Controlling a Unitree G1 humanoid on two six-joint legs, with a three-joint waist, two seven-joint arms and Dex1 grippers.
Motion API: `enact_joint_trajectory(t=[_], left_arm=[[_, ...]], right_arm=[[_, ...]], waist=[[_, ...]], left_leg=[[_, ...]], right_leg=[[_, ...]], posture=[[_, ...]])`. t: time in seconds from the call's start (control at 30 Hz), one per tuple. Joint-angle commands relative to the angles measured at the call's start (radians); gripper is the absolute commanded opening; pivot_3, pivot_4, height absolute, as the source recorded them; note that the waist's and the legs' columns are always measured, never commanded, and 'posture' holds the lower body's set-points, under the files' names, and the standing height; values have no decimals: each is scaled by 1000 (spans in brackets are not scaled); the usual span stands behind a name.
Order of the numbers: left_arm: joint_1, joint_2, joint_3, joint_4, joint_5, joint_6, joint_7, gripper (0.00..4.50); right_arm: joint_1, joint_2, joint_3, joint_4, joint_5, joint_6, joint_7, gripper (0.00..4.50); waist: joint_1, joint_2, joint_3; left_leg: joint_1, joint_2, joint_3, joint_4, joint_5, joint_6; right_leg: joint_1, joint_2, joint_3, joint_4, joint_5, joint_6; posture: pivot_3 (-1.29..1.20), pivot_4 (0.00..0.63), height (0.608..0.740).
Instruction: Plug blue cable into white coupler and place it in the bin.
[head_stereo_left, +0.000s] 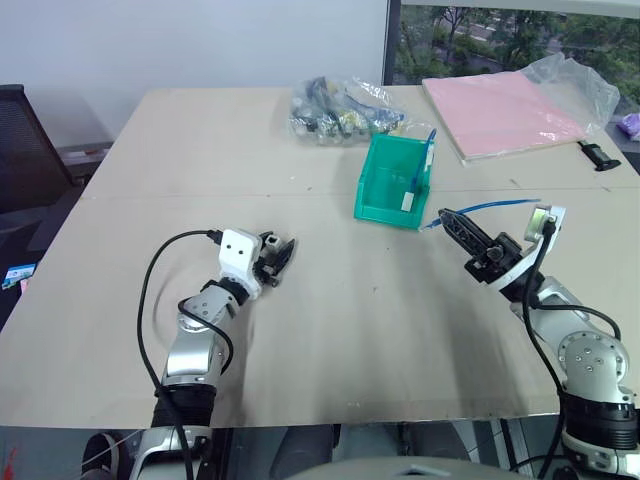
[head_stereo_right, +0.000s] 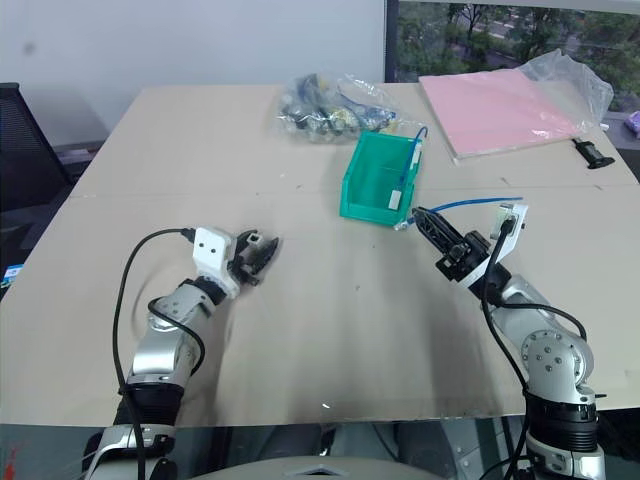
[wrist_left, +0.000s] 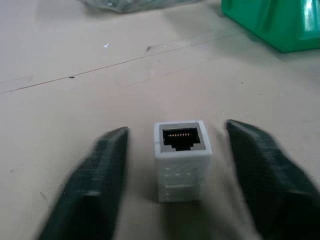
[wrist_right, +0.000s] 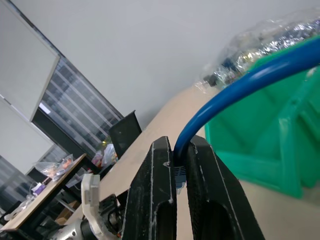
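2 spread left gripper (wrist_left: 175, 175) fingers flank the white coupler (wrist_left: 181, 159) — right gripper (wrist_right: 181, 165) pinches the blue cable (wrist_right: 235, 90) beside the bin (head_stereo_left: 385, 190), bagged parts (head_stereo_left: 340, 110) behind.

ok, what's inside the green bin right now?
The bin already holds a blue cable leaning on its right wall, with a small white piece at the cable's lower end. The rest of the floor is empty.

Bagged parts (head_stereo_left: 335, 110), pink sheets (head_stereo_left: 500, 112)
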Motion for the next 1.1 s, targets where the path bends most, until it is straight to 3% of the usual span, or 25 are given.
enact_joint_trajectory(t=[0.03, 0.07, 0.17, 0.33, 0.53, 0.8, 1.1], left_arm=[[-16, 8, -24, 46, 11, -13, -26, 947], [-22, 9, -30, 52, 11, -13, -34, 546], [-58, 2, -89, 40, -31, 23, -153, 600], [-172, -3, -263, 42, -107, 80, -517, 600], [-367, -20, -429, 284, -43, -15, -828, 600], [-532, -87, -457, 641, 49, -237, -928, 600], [-563, -109, -436, 730, 64, -304, -959, 600]], right_arm=[[-1, 5, -5, -56, -3, -18, 0, 0], [-2, 5, -5, -56, -7, -19, 1, 0], [-6, -19, 22, -60, -44, -13, 32, 0], [-66, -125, 164, -49, -246, -56, 172, 0], [-163, -229, 345, 6, -505, -177, 354, 0], [-181, -256, 407, 61, -649, -280, 463, 0], [-165, -251, 444, 78, -743, -321, 499, 0]], waist=[[1, 0, 0], [1, 0, 0], [4, 0, -1], [-4, 0, 0], [-31, 0, 0], [-23, -2, 0], [-24, -3, -1]], left_leg=[[0, 0, 0, 0, 0, 0], [0, 0, 0, 0, 0, 0], [0, 0, -1, 1, 0, 0], [-1, -3, 0, 2, 0, 0], [-1, -2, 1, 2, 0, 0], [-3, -3, 1, 5, 0, 0], [-2, -4, -6, 13, 0, 0]], right_leg=[[0, 0, 0, 1, 0, 0], [0, 0, 0, 1, 0, 0], [0, 0, -1, 3, 0, 0], [0, -1, -1, 2, 0, 0], [0, 2, -3, 0, 0, 0], [1, 0, -6, -2, 0, 0], [3, 0, -7, 4, 1, 2]], posture=[[0, 150, 739], [0, 150, 739], [0, 150, 739], [0, 150, 739], [0, 150, 739], [0, 150, 739], [0, 150, 739]])
